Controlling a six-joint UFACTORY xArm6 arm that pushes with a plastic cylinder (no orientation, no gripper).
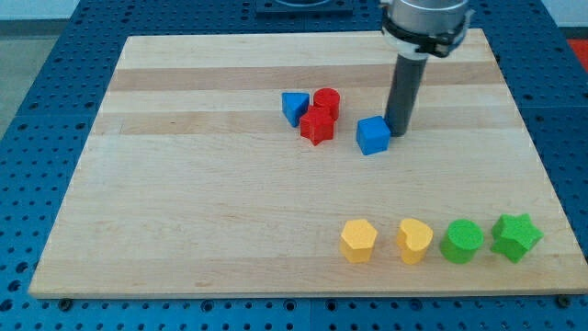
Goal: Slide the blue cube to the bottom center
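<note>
Board: pale wood with lengthwise grain strips, fills most of the frame, sits on a blue perforated table showing at the left, right and bottom edges. No brand, label or writing readable anywhere

Arm: silver-and-black collar at the top right of centre, dark rod dropping straight down from it. my tip is down at board level, right of centre in the upper half. It's a bare rod, so nothing to open, close or grasp; it just presses against the upper right side of the blue cube, touching or as good as

Blue cube sits just right of centre, upper half of the frame, well apart from the bottom edge

Cluster left of it, near but apart: red star-shaped block, red cylinder touching it from above, blue triangular block at the cluster's left

Row along lower right, left to right: yellow hexagonal block, yellow heart-like block, green round block, green star block; the two greens nearly touch
</note>
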